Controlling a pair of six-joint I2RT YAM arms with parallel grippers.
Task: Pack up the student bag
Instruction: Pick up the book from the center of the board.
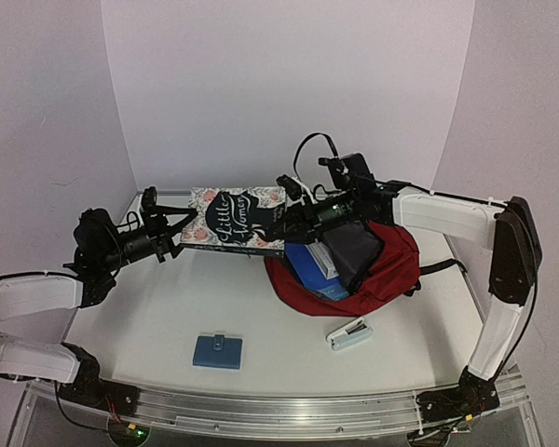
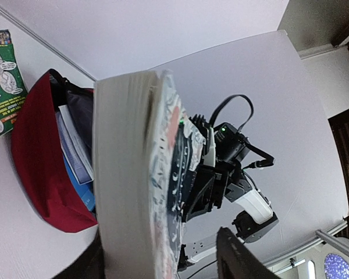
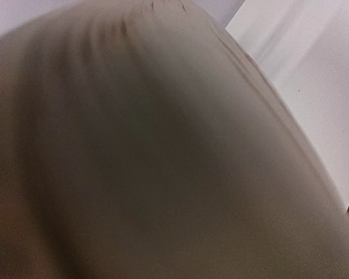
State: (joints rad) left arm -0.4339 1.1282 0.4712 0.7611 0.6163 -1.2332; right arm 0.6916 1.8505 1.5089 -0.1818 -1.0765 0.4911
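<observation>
One book [image 1: 238,221], aloft: my right gripper [image 1: 293,222] pinched one end; my left gripper [image 1: 175,233] stood parted round the other. The student bag [image 1: 391,265] lay open beneath my right arm [image 1: 447,216]. Risk: one-ended grip, book might sag and slip out.

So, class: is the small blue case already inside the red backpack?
No, the small blue case lies on the table, apart from the backpack.

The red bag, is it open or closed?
Open. The bag gapes at the top, and blue books and its grey lining show inside.
</observation>
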